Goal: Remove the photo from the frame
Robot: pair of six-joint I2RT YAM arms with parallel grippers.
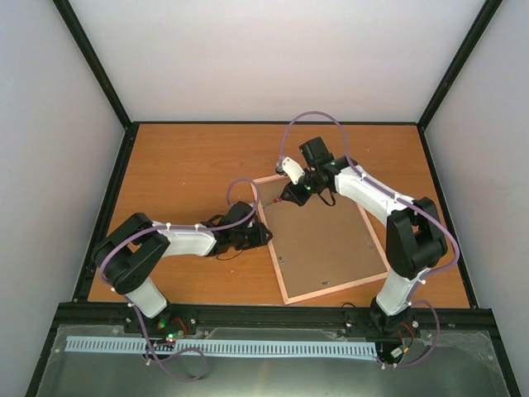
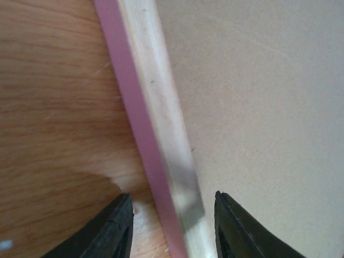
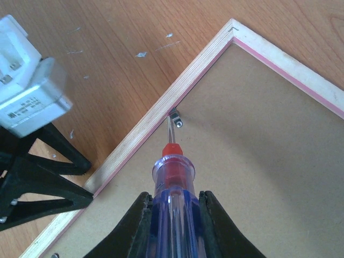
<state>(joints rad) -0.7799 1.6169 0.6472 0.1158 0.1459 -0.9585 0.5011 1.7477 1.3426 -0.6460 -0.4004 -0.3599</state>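
The frame [image 1: 324,241] is lying face down on the wooden surface [image 1: 186,165], its brown hardboard back [image 3: 258,161] facing up, and it is lying beneath the two sets of jaws, which are at its left side. The photo is not showing in any view. The right jaws are gripping a screwdriver [image 3: 173,185] by its clear blue handle, one jaw pressing on either side of it. The thin shaft is reaching out ahead of these jaws, and its tip is resting at a small metal tab [image 3: 176,118] on the back, just inside the pale wood rim [image 3: 161,110] and near a corner of the frame. The left jaws are standing open and are straddling the frame's edge: the pink border [image 2: 141,134] and the pale rim beside it are running between them, with one jaw hanging over the bare surface outside the frame and the other over the hardboard back. Whether either of those jaws is touching what lies beneath it cannot be told. In the top view the two sets of jaws are working near each other, along the same side of the frame.
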